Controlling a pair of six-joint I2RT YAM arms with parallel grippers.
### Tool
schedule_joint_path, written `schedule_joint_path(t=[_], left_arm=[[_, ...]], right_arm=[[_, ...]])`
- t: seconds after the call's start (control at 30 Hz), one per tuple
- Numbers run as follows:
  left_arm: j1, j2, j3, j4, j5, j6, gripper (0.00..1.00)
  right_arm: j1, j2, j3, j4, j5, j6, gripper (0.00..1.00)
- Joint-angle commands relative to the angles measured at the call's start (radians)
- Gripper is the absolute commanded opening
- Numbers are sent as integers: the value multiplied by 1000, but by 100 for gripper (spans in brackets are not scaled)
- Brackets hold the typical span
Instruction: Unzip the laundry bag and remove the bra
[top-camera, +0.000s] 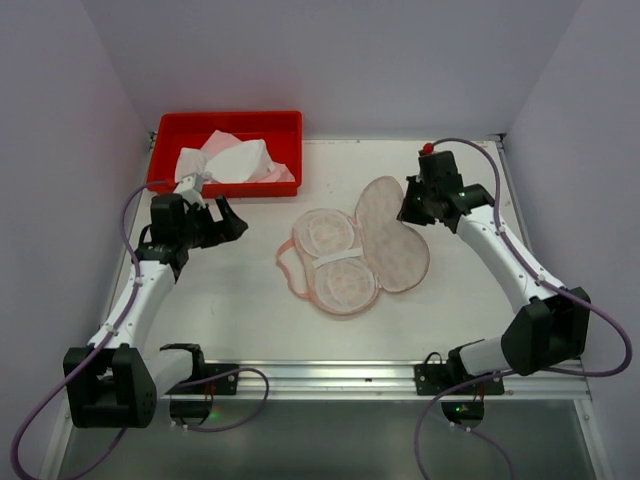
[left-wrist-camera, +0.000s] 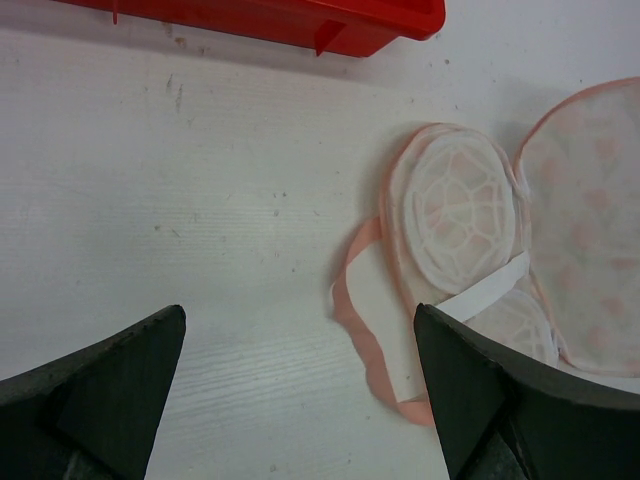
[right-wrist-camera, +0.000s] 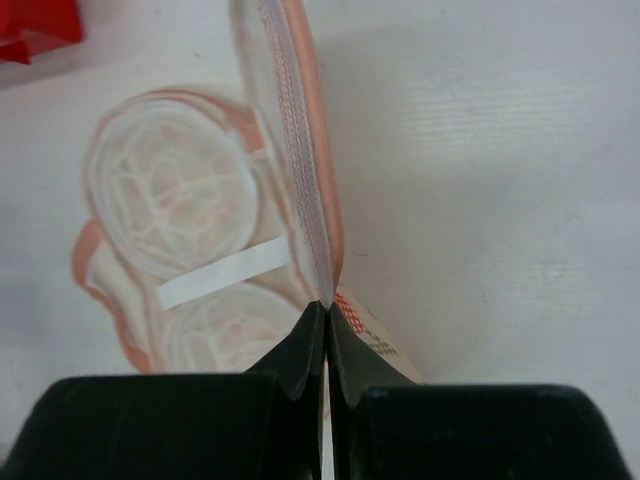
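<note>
Right gripper (right-wrist-camera: 327, 312) pinches laundry bag's lid; red tray (top-camera: 226, 117) holds cloth (top-camera: 232, 160).

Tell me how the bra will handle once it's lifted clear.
Hard to tell yet: the right gripper pinches the laundry bag's lid, not the bra. The bra lies in the laundry bag, which may drag along.

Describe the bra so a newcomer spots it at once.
Mid-table, right of the red tray, lies the bra in the open laundry bag, whose lid is pinched by the right gripper. The bra's two round cups and pink strap loop set it apart from the plain crumpled fabric in the tray.
</note>
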Motion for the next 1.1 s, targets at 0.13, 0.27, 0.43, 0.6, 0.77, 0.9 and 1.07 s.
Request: schedule_joint_path(t=[0.13, 0.27, 0.43, 0.6, 0.77, 0.9, 1.07], left_arm=[[4, -19, -8, 20, -8, 21, 100], [4, -14, -12, 20, 7, 20, 100], [4, 3, -14, 14, 25, 18, 100], [4, 12, -11, 6, 25, 18, 100], [4, 14, -11, 5, 19, 18, 100], [4, 9, -11, 2, 16, 20, 100], [4, 0, 4, -3, 16, 6, 100]], right_arm=[[114, 57, 108, 18, -304, 0, 0], [187, 132, 105, 92, -399, 44, 0], [281, 253, 134, 152, -438, 83, 0], [338, 342, 130, 228, -482, 143, 0], [364, 445, 93, 359, -540, 219, 6], [365, 482, 76, 403, -571, 249, 39], [365, 385, 75, 407, -554, 217, 91]])
